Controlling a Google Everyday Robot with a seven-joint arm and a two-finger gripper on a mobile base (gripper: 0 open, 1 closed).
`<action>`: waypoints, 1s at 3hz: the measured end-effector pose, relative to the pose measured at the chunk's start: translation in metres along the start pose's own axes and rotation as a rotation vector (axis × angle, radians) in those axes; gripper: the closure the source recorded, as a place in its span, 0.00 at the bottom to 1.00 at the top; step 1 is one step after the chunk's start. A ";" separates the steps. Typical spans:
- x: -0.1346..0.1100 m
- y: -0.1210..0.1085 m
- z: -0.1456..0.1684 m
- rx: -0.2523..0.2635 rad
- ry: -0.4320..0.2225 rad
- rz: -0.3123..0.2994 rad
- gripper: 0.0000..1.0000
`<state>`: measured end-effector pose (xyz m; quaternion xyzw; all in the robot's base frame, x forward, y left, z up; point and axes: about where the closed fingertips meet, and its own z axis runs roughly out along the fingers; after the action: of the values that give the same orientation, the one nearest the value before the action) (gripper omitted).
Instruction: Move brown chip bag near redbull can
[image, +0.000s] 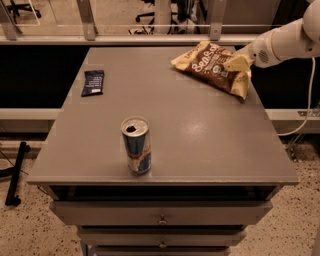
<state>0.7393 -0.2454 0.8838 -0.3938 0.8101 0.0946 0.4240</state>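
Camera view looked down from the front onto a grey worktop (200, 135) with drawers (162, 214) below its front edge. The brown chip bag (212, 67) lay flat in the far right corner of the worktop. Its long axis ran on a diagonal: one short cream-yellow end pointed toward the far left, and the other pointed toward the near right, close to the worktop's right edge. The white lettering ran across that same diagonal.

A white arm (285, 42) reached in from the right side, above the worktop's edge. The tool (239, 62) at its tip sat against the bag's far right side, just above the bag's near-right end, so most of the bag stretched away to the tool's left. Whether the tool was closed on the bag or only touching it could not be told.

The redbull can (136, 145) stood upright near the front edge, left of centre, its silver top and tab hole facing up. It was well apart from the bag, diagonally across the worktop. A small dark blue packet (93, 82) lay flat near the left edge, toward the back.
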 end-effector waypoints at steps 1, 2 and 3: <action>-0.016 0.027 -0.013 -0.029 -0.044 -0.032 0.87; -0.032 0.061 -0.037 -0.041 -0.103 -0.063 1.00; -0.052 0.097 -0.072 -0.057 -0.167 -0.106 1.00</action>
<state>0.6426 -0.1862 0.9509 -0.4389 0.7468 0.1273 0.4831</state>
